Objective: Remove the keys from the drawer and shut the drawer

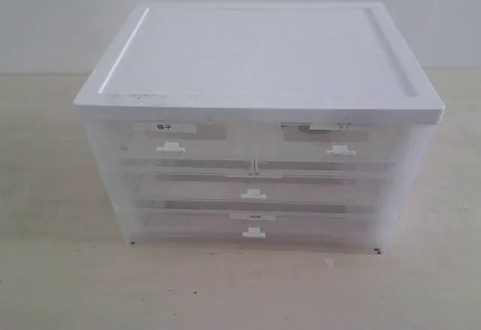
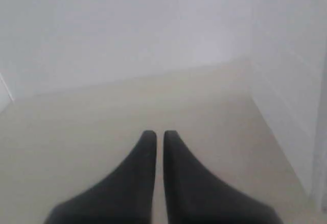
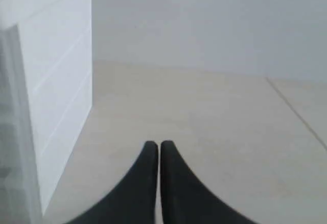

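The drawer is the upper right half-width one in a translucent cabinet. It has a white tab handle and a faint label, and it sits pushed in. The keys are hidden; nothing of them shows through the plastic. Neither arm appears in the exterior view. My left gripper hovers over bare tabletop, shut and empty, with the cabinet's side wall beside it. Over the table on the cabinet's other side is my right gripper, also shut on nothing, near that wall.
The cabinet has a white lid. Its upper left half-width drawer bears a bright white label, and two full-width drawers lie below. The beige table runs in front and to both sides, with a pale wall behind.
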Robot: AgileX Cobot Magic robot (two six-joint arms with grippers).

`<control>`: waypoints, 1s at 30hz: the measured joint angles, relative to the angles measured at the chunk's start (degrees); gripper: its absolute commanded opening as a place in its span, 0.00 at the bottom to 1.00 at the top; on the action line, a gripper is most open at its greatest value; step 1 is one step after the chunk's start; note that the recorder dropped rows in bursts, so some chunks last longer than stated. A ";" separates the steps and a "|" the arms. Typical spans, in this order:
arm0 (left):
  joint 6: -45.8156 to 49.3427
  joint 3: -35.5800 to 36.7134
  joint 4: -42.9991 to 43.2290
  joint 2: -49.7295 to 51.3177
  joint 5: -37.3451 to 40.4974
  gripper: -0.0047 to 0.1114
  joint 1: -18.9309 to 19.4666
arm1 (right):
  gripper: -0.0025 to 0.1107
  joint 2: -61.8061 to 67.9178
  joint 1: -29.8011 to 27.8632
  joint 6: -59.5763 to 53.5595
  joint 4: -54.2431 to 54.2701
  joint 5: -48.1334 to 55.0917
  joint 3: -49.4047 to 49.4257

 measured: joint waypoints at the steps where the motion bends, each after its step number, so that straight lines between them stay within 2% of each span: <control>1: 0.12 0.00 -1.06 0.00 -1.98 0.08 0.00 | 0.02 0.00 0.00 -0.11 0.00 -1.73 0.00; 6: -0.26 0.00 -7.59 0.00 -11.81 0.08 0.00 | 0.02 0.00 0.00 0.21 0.00 -11.20 0.00; 13: -6.98 0.00 -9.16 0.00 -19.24 0.08 0.00 | 0.02 0.00 0.00 3.38 0.00 -20.80 0.00; 15: -10.39 0.00 -9.30 0.00 -24.04 0.08 0.00 | 0.02 0.00 0.00 6.63 0.00 -25.43 0.00; 22: -22.72 0.00 -6.78 0.00 -33.38 0.08 0.00 | 0.02 0.00 0.00 20.66 0.00 -34.40 0.00; 25: -33.50 -2.54 4.71 -0.03 -34.56 0.08 0.00 | 0.02 0.00 0.00 25.92 -3.34 -34.28 -0.96; 27: -44.12 -6.53 18.09 2.56 -36.69 0.08 0.00 | 0.02 0.34 0.00 34.16 -12.54 -33.78 -4.32; 28: -52.41 -9.14 28.28 5.74 -39.70 0.08 0.00 | 0.02 1.79 0.00 41.24 -19.70 -33.90 -7.05; 29: -57.19 -10.26 34.37 7.90 -42.03 0.08 0.00 | 0.02 2.95 0.00 45.01 -24.05 -33.90 -8.31; 30: -65.29 -11.89 45.83 12.30 -47.99 0.08 0.00 | 0.02 5.46 0.00 52.19 -32.34 -33.99 -10.35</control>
